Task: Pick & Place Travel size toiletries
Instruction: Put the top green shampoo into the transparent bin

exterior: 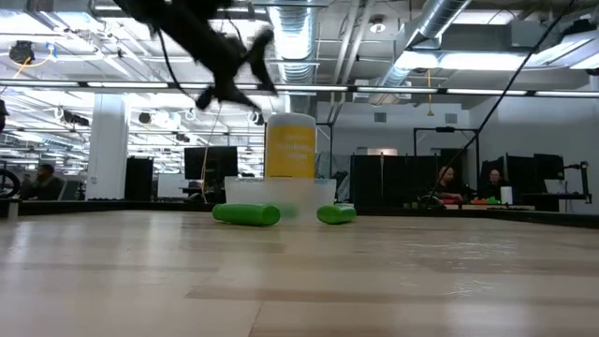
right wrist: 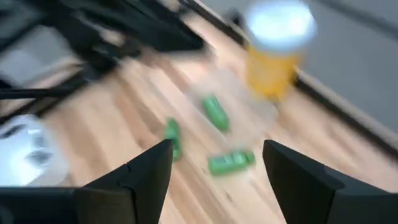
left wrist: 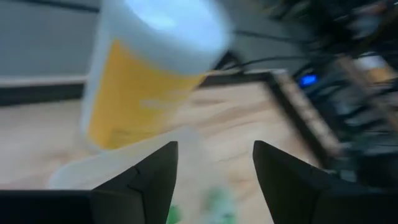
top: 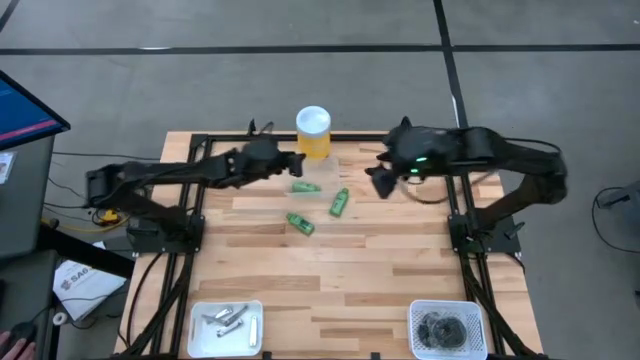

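Observation:
Three small green tubes are in view: one (top: 306,187) in a clear container near the yellow cylinder, one (top: 340,202) on the wooden table to its right, one (top: 300,224) nearer the middle. They also show in the right wrist view (right wrist: 215,112), (right wrist: 231,162), (right wrist: 172,138). Silvery metal pieces lie in a white tray (top: 227,320) at the near left. Dark grey round pieces lie in a white basket (top: 447,328) at the near right. My left gripper (top: 296,164) is open and empty above the far tube. My right gripper (top: 378,182) is open and empty, to the right of the tubes.
A tall yellow cylinder with a white lid (top: 313,131) stands at the table's far edge, just beyond my left gripper. A clear shallow container (exterior: 279,197) sits in front of it. The middle and near part of the table is bare wood (top: 340,280).

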### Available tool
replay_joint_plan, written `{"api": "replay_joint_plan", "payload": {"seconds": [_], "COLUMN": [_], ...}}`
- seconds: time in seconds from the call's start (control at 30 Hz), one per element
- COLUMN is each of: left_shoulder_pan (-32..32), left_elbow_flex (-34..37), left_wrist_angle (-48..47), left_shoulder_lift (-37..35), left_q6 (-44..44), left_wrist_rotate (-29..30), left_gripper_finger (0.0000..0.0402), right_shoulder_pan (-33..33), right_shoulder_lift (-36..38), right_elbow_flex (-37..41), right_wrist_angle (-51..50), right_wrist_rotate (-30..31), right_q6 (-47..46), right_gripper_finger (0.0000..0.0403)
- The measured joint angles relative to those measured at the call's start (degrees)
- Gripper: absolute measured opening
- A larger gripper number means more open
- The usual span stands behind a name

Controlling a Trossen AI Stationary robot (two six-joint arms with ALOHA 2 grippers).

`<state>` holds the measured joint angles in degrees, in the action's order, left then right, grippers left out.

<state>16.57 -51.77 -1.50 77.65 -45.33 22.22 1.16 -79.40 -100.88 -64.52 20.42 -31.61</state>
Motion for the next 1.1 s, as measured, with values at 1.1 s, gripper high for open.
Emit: {"api": "replay_joint_plan", "payload": {"seconds": [1.1], "left_shoulder_pan": [-22.2], "left_elbow_flex": [0.0], "left_wrist_angle": [0.37], "left_shoulder_lift": [-26.54], "left_q6": [3.12], "left_wrist_rotate": [4.5], "left_gripper_finger": [0.02], "right_shoulder_pan": [-4.63], "right_shoulder_lift": [-26.0], "right_elbow_flex": [30.49], "right_wrist_angle": [37.12], "right_wrist_rotate": [-10.09], "right_q6": [-42.73], "right_gripper_finger": [0.0244]}}
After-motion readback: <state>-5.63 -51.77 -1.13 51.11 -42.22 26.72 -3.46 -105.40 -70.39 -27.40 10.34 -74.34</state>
